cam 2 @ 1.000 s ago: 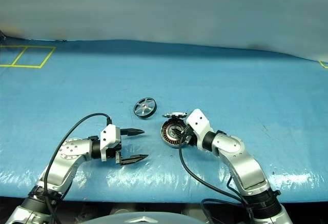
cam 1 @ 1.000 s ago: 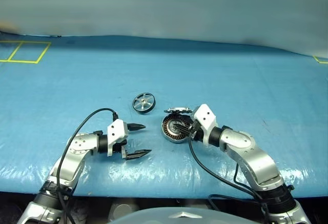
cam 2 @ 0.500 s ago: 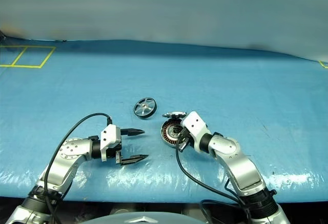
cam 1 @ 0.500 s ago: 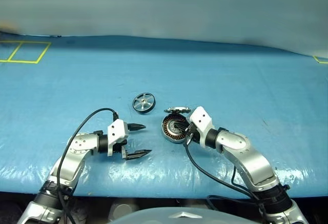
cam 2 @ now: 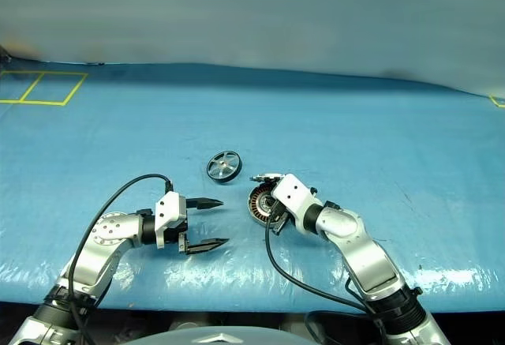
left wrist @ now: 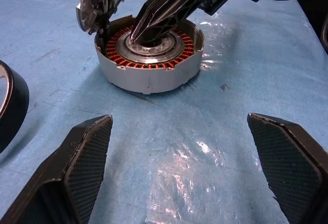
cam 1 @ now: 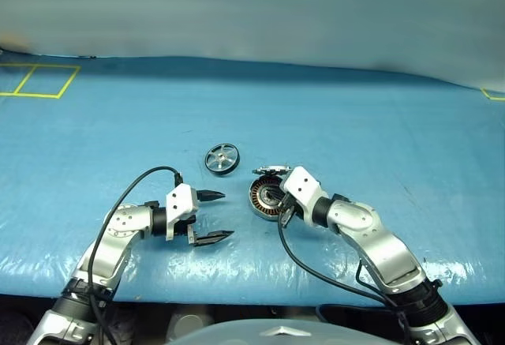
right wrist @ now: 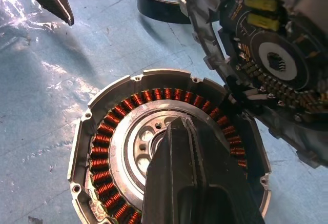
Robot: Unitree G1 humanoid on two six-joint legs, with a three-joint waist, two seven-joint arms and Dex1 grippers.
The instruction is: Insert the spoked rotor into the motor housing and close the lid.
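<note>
The motor housing [cam 1: 263, 200] lies on the blue sheet, its ring of copper windings [right wrist: 110, 126] showing. Its lid [right wrist: 266, 55] stands tilted up at the housing's far edge, inner side with its parts exposed. The spoked rotor [cam 1: 222, 159] lies tilted on the sheet, to the left of and beyond the housing. My right gripper [right wrist: 177, 126] is shut, its tips pointing down into the housing's central hub [left wrist: 148, 47]; I see nothing between them. My left gripper [cam 1: 213, 217] hovers open to the left of the housing, its fingers [left wrist: 77, 167] wide apart and empty.
The blue plastic sheet [cam 1: 379, 140] covers the whole table and is wrinkled and shiny near the front edge. Yellow tape squares [cam 1: 39, 80] mark the far left corner. Black cables loop from both wrists.
My right gripper has shut and its wrist has shifted left and rolled a little over the housing. The left arm, rotor and lid have not moved.
</note>
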